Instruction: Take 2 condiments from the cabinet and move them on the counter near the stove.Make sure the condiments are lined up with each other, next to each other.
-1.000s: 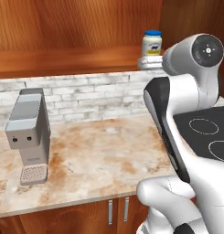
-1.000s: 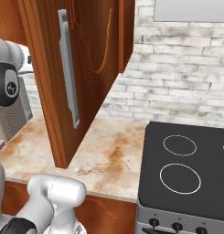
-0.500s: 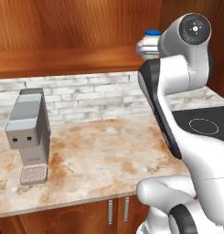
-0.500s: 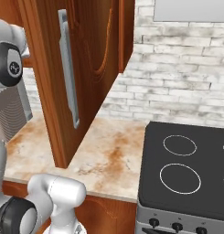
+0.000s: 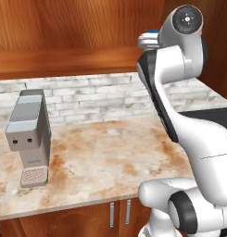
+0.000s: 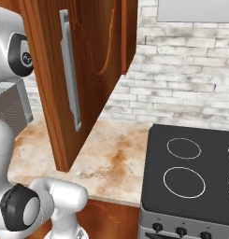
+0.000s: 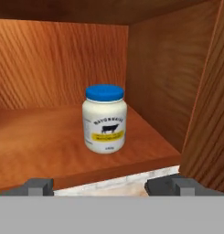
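Observation:
A white jar (image 7: pixel 104 119) with a blue lid and a yellowish label, one of the condiments, stands upright on the cabinet's plank shelf (image 7: pixel 45 146), near its right wall. My gripper (image 7: pixel 104 186) faces the jar from in front of the shelf edge. It is open, its two dark fingertips (image 7: pixel 38 186) stand wide apart, and nothing is between them. In the left base view my raised arm (image 5: pixel 170 69) covers most of the jar (image 5: pixel 148 39). The blotched counter (image 5: pixel 101 157) lies below, and the black stove (image 6: pixel 190 168) sits to its right.
A grey coffee machine (image 5: pixel 29 132) stands at the counter's left. The open cabinet door (image 6: pixel 78 70) with its long silver handle hangs over the counter beside my arm. A pale brick wall (image 6: pixel 181 70) runs behind the counter and the stove.
My arm has lifted and swung left in front of the cabinet shelf, and it now hides most of the jar in the left base view. The jar has not moved.

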You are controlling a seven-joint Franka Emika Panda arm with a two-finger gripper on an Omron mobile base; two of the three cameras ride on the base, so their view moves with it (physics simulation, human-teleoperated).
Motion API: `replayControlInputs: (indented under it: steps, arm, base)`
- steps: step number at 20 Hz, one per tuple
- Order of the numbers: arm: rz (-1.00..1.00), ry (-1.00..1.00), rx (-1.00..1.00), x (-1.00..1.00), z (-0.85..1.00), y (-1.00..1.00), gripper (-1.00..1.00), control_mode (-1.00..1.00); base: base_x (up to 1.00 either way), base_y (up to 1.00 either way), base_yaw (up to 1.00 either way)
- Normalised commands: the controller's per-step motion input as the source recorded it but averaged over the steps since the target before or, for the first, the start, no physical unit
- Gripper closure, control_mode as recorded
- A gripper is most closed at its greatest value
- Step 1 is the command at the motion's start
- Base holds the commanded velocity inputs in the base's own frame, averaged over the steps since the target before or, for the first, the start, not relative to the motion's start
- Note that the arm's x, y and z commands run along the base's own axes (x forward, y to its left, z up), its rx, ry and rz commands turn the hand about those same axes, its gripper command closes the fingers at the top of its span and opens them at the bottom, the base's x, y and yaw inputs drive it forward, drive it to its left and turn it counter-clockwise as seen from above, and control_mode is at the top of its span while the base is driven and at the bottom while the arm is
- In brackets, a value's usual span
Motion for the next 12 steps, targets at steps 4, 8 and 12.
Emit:
replayControlInputs:
  steps: [4,8,12]
  arm:
    - [-0.01,0.00,0.02,0.36,0.02,-0.01,-1.00,-1.00]
    - [-0.03,0.00,0.04,0.36,0.07,-0.09,-1.00,-1.00]
    - [-0.02,0.00,0.02,0.30,0.07,-0.12,-1.00,-1.00]
  base:
    - [0.00,0.00,0.00]
    - [0.00,0.00,0.00]
    - [0.00,0.00,0.00]
